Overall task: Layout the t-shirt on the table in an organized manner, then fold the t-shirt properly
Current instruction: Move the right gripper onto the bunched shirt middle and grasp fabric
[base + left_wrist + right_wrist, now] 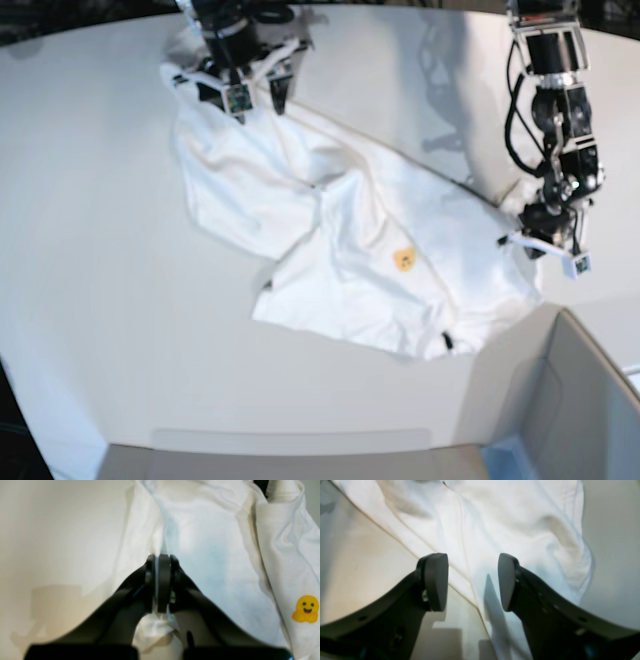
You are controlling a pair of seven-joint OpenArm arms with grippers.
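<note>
- Left wrist view: the left gripper (pixel 162 585) has its fingers (pixel 163 580) pinched tight on a thin fold of the white t-shirt (pixel 212 562). The cloth fans out ahead of the fingers and to their right, where a small yellow smiley label (pixel 306 608) sits. The fabric looks soft and light, and it bunches where it is pinched.
- Right wrist view: the right gripper (pixel 472 585) has its fingers (pixel 436 585) spread wide and holds nothing. A hemmed edge of the t-shirt (pixel 510 525) runs between them over the desk (pixel 362 562). That seam looks like the firmest place to grip.
- Base view: the t-shirt (pixel 350 240) lies crumpled on the desk (pixel 100 250), stretched between both grippers. It is limp, so it will likely sag and drag unless taken at corners or hems.
</note>
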